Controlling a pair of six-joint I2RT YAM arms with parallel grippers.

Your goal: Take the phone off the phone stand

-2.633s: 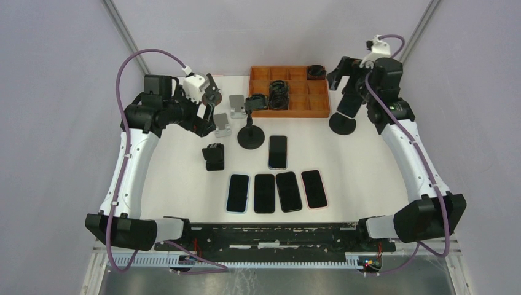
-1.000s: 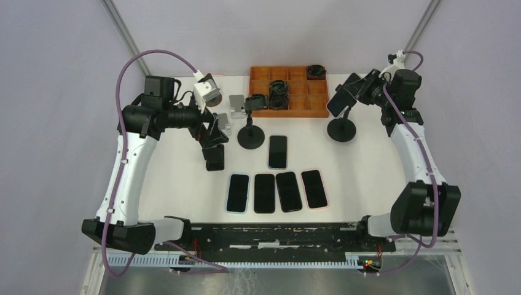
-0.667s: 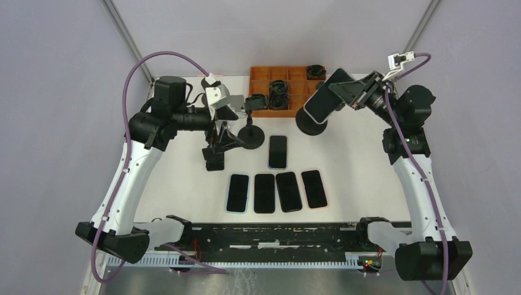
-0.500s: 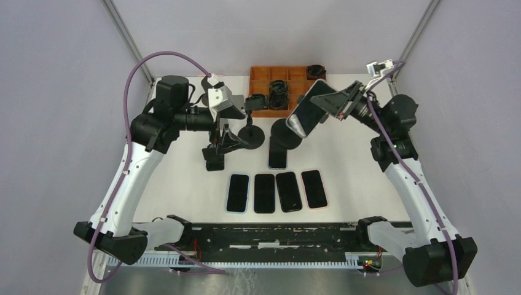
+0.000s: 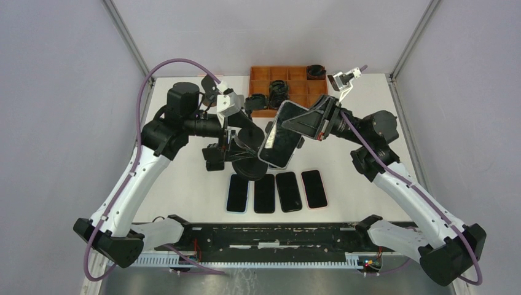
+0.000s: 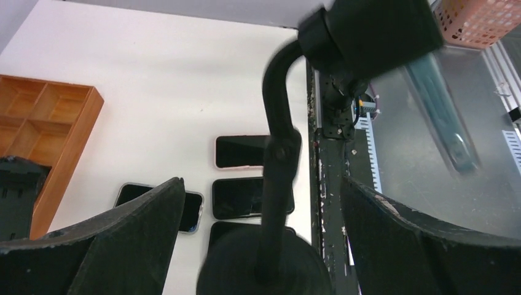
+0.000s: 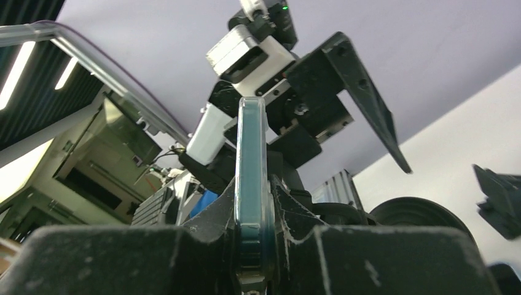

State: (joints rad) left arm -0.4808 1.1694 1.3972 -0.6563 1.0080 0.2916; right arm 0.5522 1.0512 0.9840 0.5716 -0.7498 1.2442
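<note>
The phone [image 5: 278,142] hangs tilted above the table's middle, with my right gripper [image 5: 302,123] shut on its upper end. In the right wrist view the phone [image 7: 252,160] shows edge-on, pinched between both fingers. The black phone stand [image 5: 248,166] is still clamped to the phone and is lifted with it, its round base lowest. My left gripper [image 5: 244,139] is open, one finger on each side of the stand's stem [image 6: 278,166] without touching it. The stand's base [image 6: 261,267] fills the bottom of the left wrist view, between the open left gripper [image 6: 261,184] fingers.
Several phones [image 5: 264,193] lie in a row near the front of the table. A small black holder [image 5: 213,157] stands left of the lifted stand. An orange compartment tray [image 5: 261,69] with black parts sits at the back.
My right arm lifted the phone, stand attached, and swung it left from the back right to the middle. My left arm moved right, and its open fingers now straddle the stand's stem.
</note>
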